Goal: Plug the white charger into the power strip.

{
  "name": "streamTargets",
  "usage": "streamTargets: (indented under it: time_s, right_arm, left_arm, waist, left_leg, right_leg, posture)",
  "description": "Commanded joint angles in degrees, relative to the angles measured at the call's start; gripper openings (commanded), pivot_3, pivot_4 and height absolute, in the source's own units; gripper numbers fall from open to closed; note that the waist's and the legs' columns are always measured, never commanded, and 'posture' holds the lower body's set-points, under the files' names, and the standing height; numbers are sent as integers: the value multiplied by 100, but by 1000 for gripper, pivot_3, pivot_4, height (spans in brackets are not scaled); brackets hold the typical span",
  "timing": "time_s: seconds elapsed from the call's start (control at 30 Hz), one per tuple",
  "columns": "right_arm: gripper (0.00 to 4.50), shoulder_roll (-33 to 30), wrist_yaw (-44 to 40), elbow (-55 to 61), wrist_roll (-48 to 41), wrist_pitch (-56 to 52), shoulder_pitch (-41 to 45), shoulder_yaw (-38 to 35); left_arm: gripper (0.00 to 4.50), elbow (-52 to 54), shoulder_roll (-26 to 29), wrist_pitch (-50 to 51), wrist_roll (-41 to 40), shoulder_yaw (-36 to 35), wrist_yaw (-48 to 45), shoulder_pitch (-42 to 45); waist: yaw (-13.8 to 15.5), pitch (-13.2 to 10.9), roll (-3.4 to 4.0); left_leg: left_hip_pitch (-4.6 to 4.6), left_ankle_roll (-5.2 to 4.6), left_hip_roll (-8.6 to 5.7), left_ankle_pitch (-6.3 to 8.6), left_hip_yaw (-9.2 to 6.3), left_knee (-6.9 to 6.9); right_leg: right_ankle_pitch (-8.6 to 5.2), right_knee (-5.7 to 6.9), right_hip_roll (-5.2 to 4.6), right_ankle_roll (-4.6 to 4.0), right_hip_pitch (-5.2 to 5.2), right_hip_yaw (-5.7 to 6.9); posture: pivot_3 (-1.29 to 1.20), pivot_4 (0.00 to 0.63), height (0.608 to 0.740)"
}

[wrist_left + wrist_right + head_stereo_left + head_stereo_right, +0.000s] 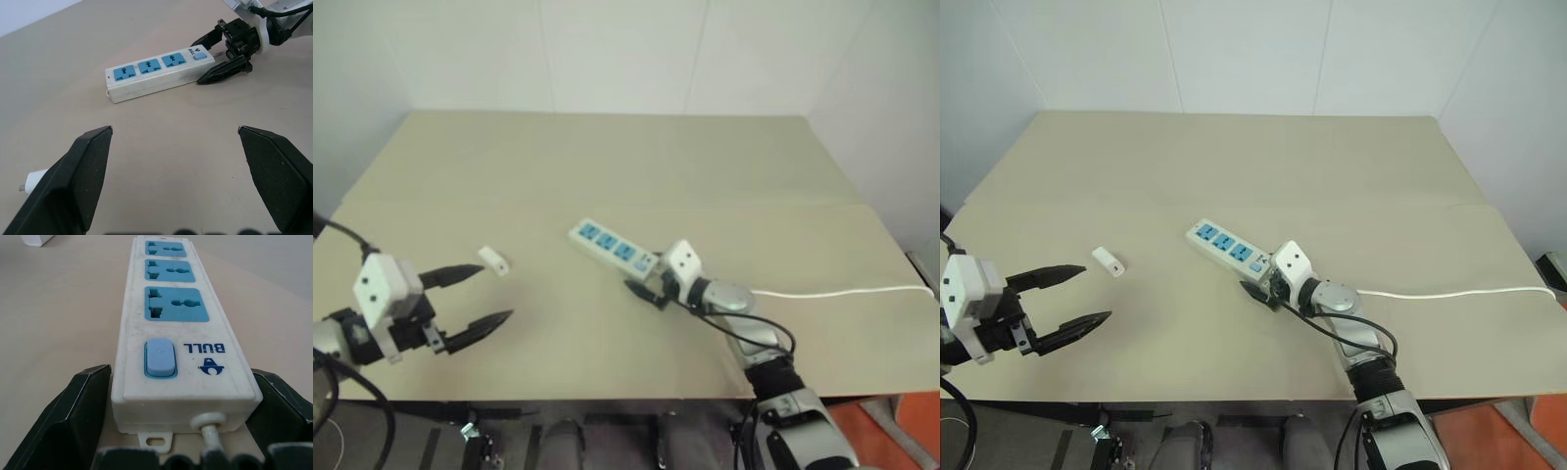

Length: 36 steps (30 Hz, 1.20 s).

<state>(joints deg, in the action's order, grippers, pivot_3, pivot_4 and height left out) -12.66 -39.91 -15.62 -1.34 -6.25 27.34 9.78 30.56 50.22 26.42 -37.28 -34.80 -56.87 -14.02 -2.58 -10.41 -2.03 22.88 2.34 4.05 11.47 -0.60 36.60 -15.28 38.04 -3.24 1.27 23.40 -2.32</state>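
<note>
pwr strip (pixel 1225 249), charger (pixel 1108 261) apart, cord (pixel 1459 292)

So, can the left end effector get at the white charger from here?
Probably yes: the open left end effector sits just short of the white charger, with bare table between them.

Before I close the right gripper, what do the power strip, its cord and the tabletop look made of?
Power strip: looks like hard moulded plastic, white body with faint scuffs, matte blue socket faces and a light blue switch. Its cord: thin, white and gently curved, probably rubber or vinyl sheathed. Table: flat matte beige sheet with a straight seam across it, perhaps board or laminate; I cannot say which.
</note>
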Motion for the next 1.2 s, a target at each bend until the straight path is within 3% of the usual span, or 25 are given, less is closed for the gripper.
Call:
streamTargets:
  time_s: [0.03,0.43,0.73,0.93,1.03,1.2]
  right_arm:
    - [4443,162,-101,-332,-167,402,149,2]
    - [4443,682,-404,-2460,-454,1700,760,-383]
    - [4443,735,-730,-3728,-72,2373,1261,-122]
    - [4443,886,-419,-4482,102,2527,1622,-160]
    - [3547,965,-429,-4688,56,2654,1672,-232]
    - [3429,1020,-680,-4647,-19,2924,1651,-278]
  left_arm:
    - [4500,89,19,-98,2,-13,6,61]
    - [4500,132,88,-32,-58,-217,-87,-12]
    - [4500,114,178,6,-88,-276,-160,-11]
    - [4500,146,223,31,-124,-407,-191,-73]
    - [4500,207,210,60,-149,-505,-188,-150]
    - [4500,250,228,87,-184,-668,-188,-272]
  waist:
    - [-5,0,0]
    - [-177,16,-26]
    - [-179,33,-52]
    - [-259,42,-62]
    - [-313,49,-74]
    - [-323,53,-79]
  left_leg:
    - [0,0,0,0,0,0]
    - [-58,0,28,0,21,-25]
    - [-91,0,78,0,43,-40]
    - [-127,0,79,0,43,-68]
    - [-147,1,79,0,46,-70]
    - [-159,1,79,0,60,-75]
  right_leg:
    - [0,0,0,0,0,0]
    - [-1,1,26,1,-27,-23]
    - [1,-1,80,-11,-28,-44]
    - [7,1,104,-24,-30,-72]
    - [9,1,111,-29,-39,-88]
    - [9,1,113,-28,-39,-105]
  posture:
    - [0,150,740]
    - [0,150,740]
    - [0,150,740]
    - [0,150,740]
    - [0,150,740]
    - [0,150,740]
